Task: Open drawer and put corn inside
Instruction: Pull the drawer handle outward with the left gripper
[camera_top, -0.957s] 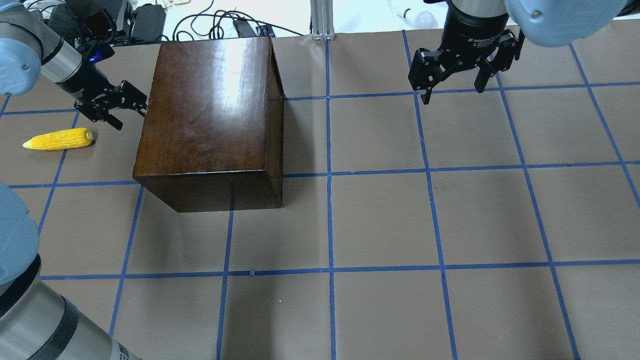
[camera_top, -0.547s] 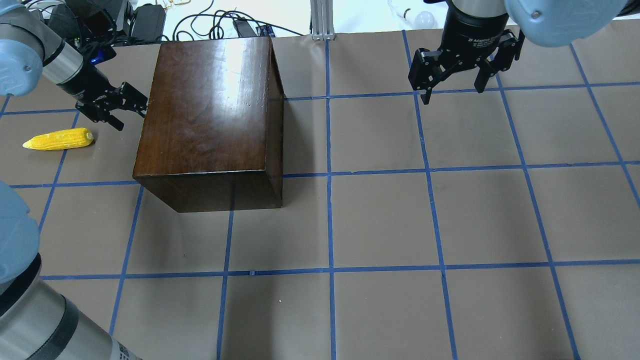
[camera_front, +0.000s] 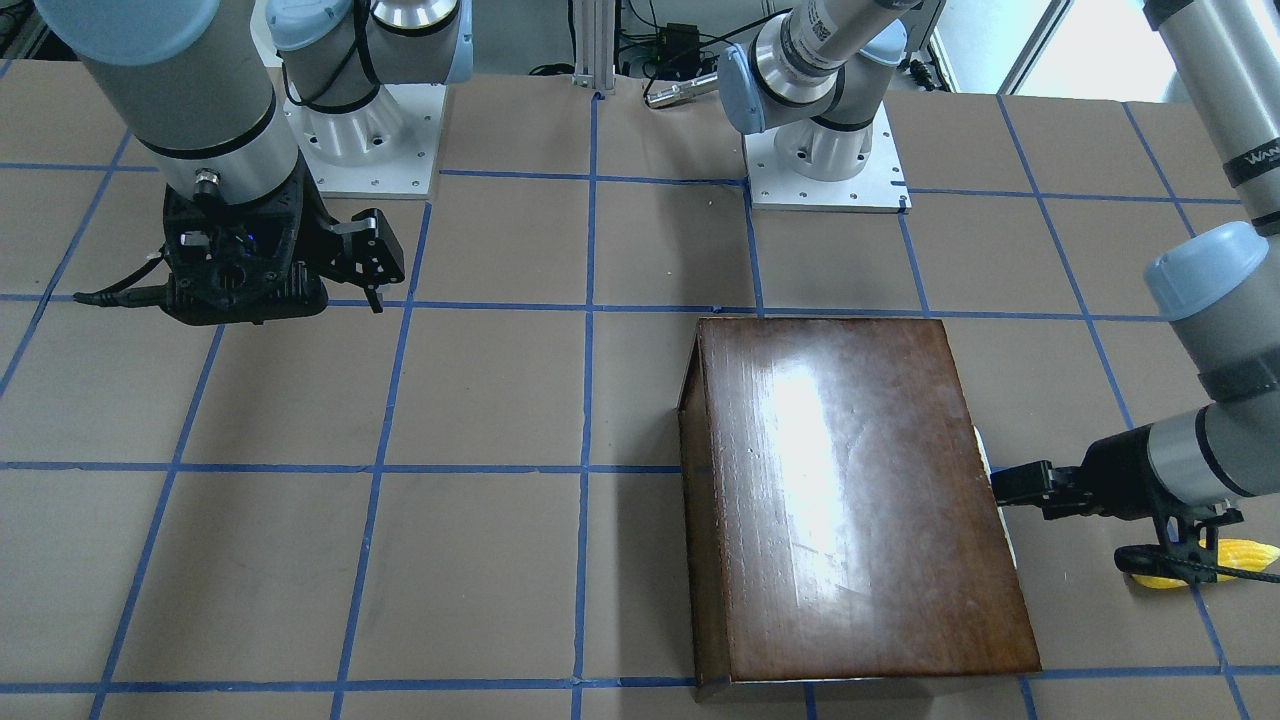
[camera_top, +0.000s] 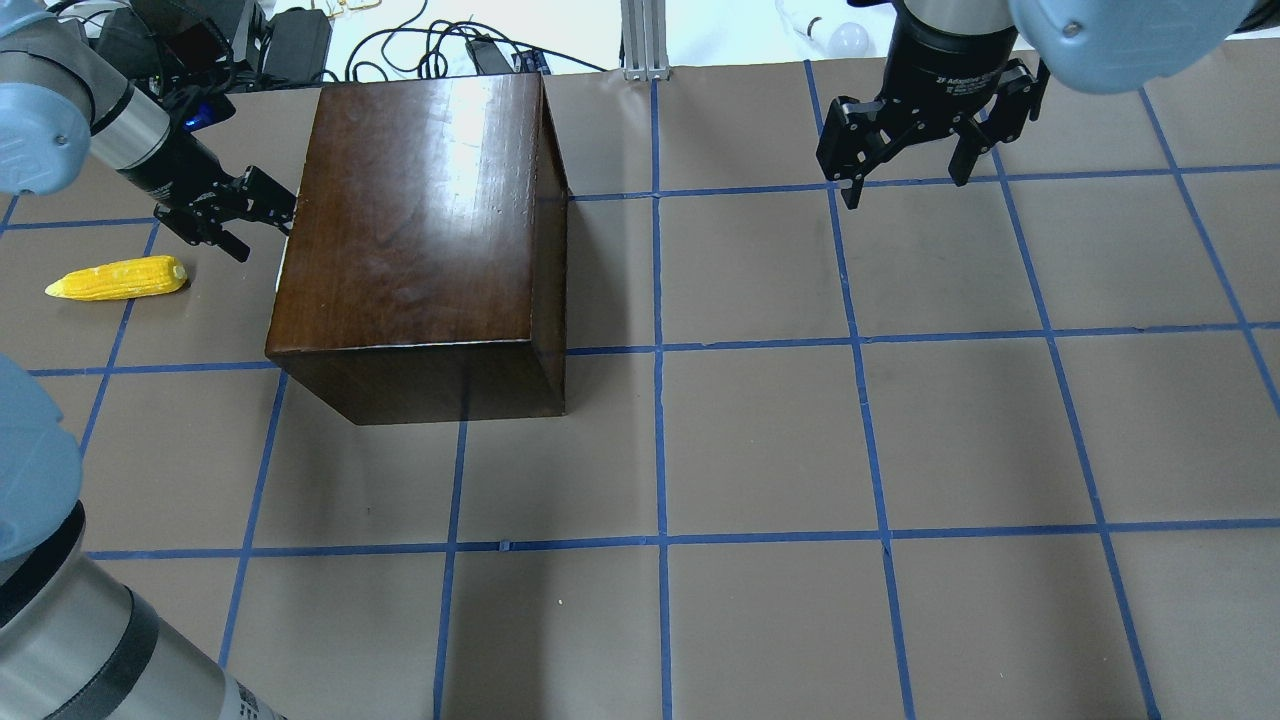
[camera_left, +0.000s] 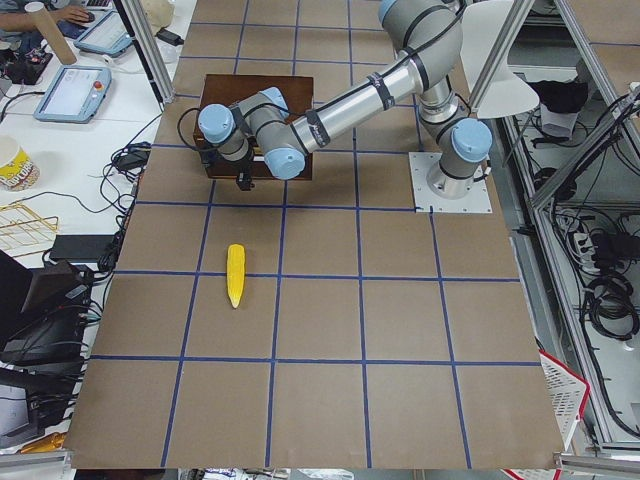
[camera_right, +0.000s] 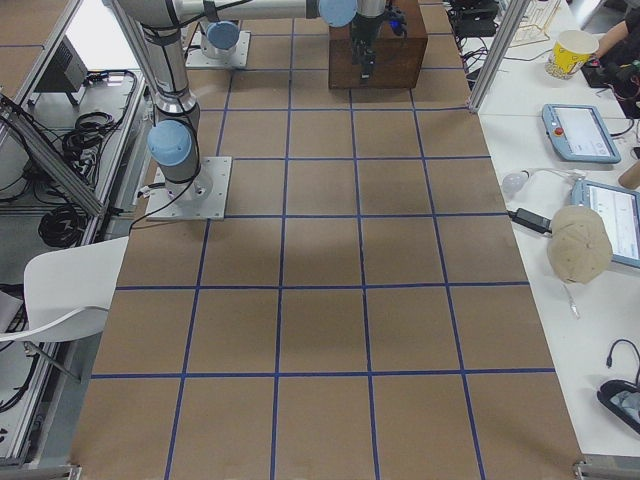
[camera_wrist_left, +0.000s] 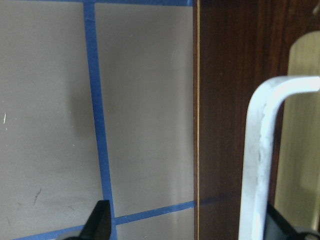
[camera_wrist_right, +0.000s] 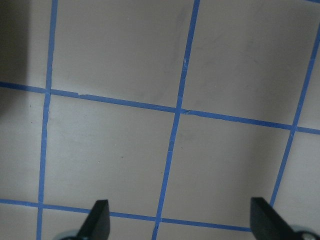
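Corn (camera_top: 118, 279) lies flat on the table (camera_top: 760, 440), left of the box (camera_top: 420, 220) and apart from it. Its long axis runs left-right, with the tapered tip pointing left, away from the box, and the blunt end toward the box. The box sits at far left, glossy top up. The drawer (camera_wrist_left: 232, 75) is in its left face. A thin pale sliver (camera_front: 1004, 538) shows along that edge, so the drawer is out by a crack at most. Left gripper (camera_top: 264, 228) points steeply down at the drawer front, just far of the corn's blunt end and not touching the corn. In the left wrist view its fingers (camera_wrist_left: 101, 222) stand apart. The pale metal handle (camera_wrist_left: 260, 150) sits between them, close against the far finger, and contact is not resolvable. A brass plate (camera_wrist_left: 300, 125) sits behind the handle. Right gripper (camera_top: 908, 185) hangs over bare table at far right, well apart from the box, pointing down with its jaws spread wide and nothing between them. The right wrist view shows only blue tape lines (camera_wrist_right: 175, 130) below it.
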